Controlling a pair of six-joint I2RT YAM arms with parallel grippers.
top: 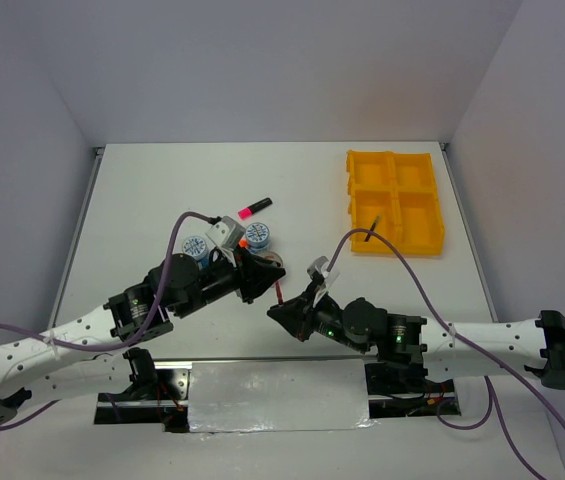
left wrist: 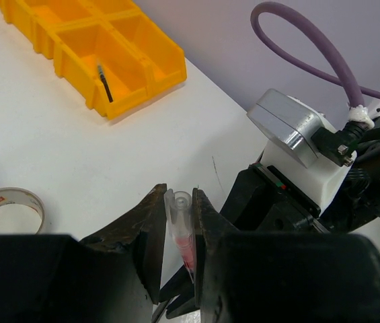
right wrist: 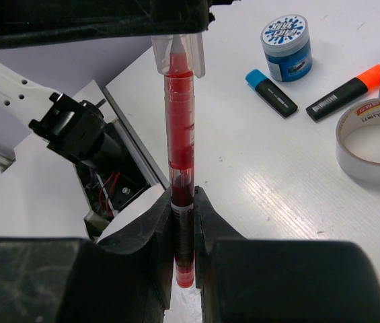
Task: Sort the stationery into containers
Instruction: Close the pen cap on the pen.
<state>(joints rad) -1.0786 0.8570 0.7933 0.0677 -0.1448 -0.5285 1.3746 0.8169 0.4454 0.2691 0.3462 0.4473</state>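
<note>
Yellow 4-compartment tray [top: 396, 192] sits by the far-right corner of the table [top: 162, 180]. L gripper [left wrist: 178, 222] and R gripper [right wrist: 183, 208] meet mid-table toward the near edge, each clamped tight on 1 end of the red pen [right wrist: 181, 121] (L on the clear cap, R on the tail). Just beyond them: tape ring [right wrist: 354, 165], 2 blue-white jars [top: 196, 246] [top: 257, 236], then orange-cap highlighter [right wrist: 346, 93] and blue-cap highlighter [right wrist: 270, 92]. Pink-cap highlighter [top: 255, 208] lies apart, further toward the far edge. Thin black pen [top: 371, 226] is in the tray's near-left compartment.
</note>
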